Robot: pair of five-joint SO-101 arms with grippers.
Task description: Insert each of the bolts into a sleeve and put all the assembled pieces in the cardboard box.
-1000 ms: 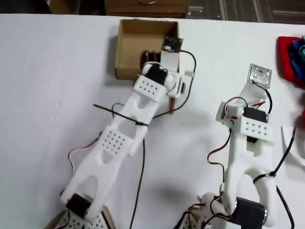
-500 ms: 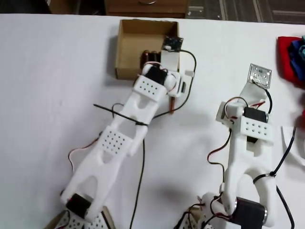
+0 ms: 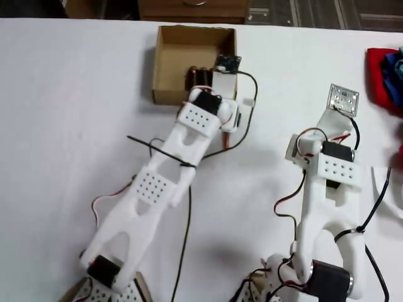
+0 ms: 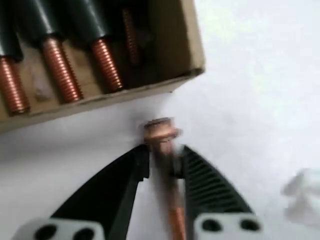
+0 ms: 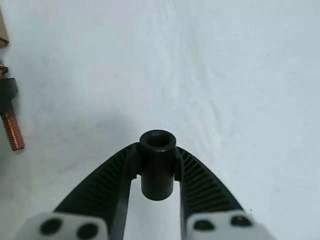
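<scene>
while a copper bolt [image 4: 161,132] is gripped by the left gripper [image 4: 162,159] beside the cardboard box [image 3: 175,54] at upper centre, a black sleeve [image 5: 157,150] is held by the right gripper [image 5: 157,167].

bolt [image 4: 161,132]: coppery metal, shiny, threaded | sleeve [image 5: 157,172]: black, matt, smooth | cardboard box [image 4: 125,94]: brown paperboard, matt | table [image 5: 225,75]: white, matt | right gripper [image 5: 156,161]: ribbed black plastic
</scene>
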